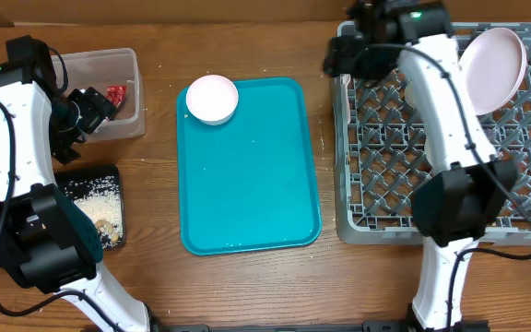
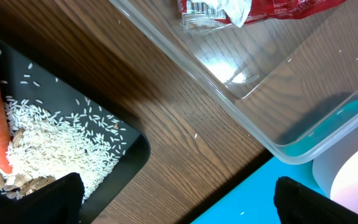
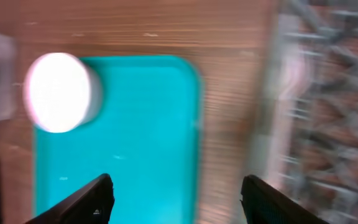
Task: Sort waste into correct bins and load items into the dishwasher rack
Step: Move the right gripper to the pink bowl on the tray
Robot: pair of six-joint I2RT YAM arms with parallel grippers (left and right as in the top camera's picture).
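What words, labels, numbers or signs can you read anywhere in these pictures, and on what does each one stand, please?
No text can be read anywhere.
Barcode on the red wrapper in the clear tub: bars only, and any digits are too small or cut off by the frame edge.
Teal tray, dishwasher rack, black tray: no markings seen.

This is a robotics lab bench staged as a dishwashing station. The left arm [image 1: 17, 138] and right arm [image 1: 445, 120] stand at a wood-grain table [image 1: 247, 286] bearing a grey dishwasher rack [image 1: 385, 198], a teal serving tray [image 1: 256, 175], a clear tub [image 1: 109, 69] and a black tray [image 1: 86, 175].
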